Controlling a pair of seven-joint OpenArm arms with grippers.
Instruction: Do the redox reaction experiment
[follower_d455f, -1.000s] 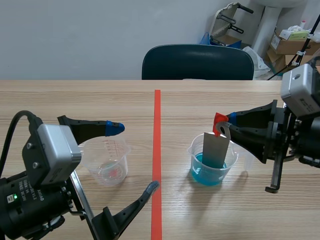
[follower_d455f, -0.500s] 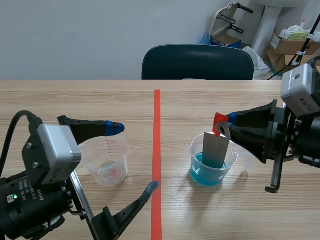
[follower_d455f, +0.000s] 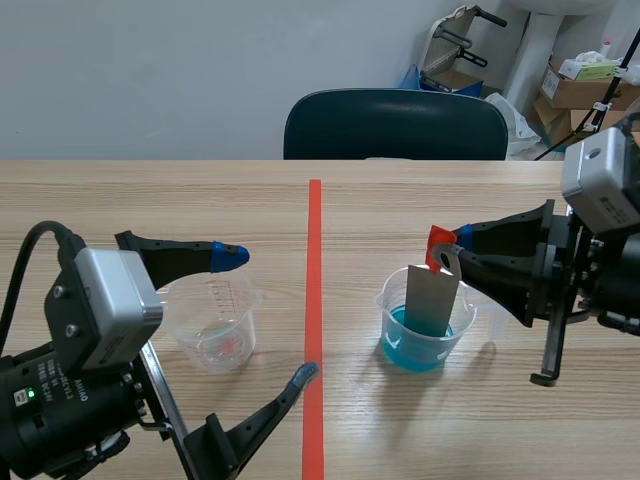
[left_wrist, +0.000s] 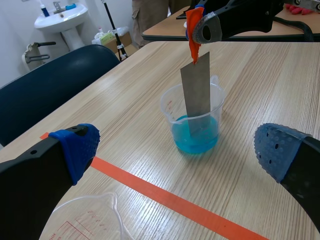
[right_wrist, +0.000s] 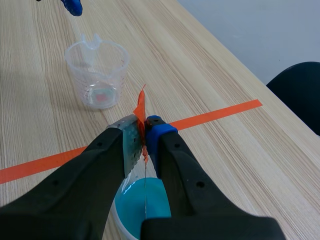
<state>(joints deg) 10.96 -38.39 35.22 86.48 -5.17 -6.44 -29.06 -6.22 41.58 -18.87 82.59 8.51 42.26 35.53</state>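
Metal strip (follower_d455f: 432, 300), flat grey with orange-red top, stands in blue liquid (follower_d455f: 415, 355).

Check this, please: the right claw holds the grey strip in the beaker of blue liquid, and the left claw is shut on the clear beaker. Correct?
Not quite. The left claw is open near the clear beaker, fingers wide apart, as the scene view shows. The right claw does hold the grey strip in the beaker of blue liquid.

Black arms (follower_d455f: 60, 420); grey boxes (follower_d455f: 105, 305); possibly green lamp (follower_d455f: 30, 393)
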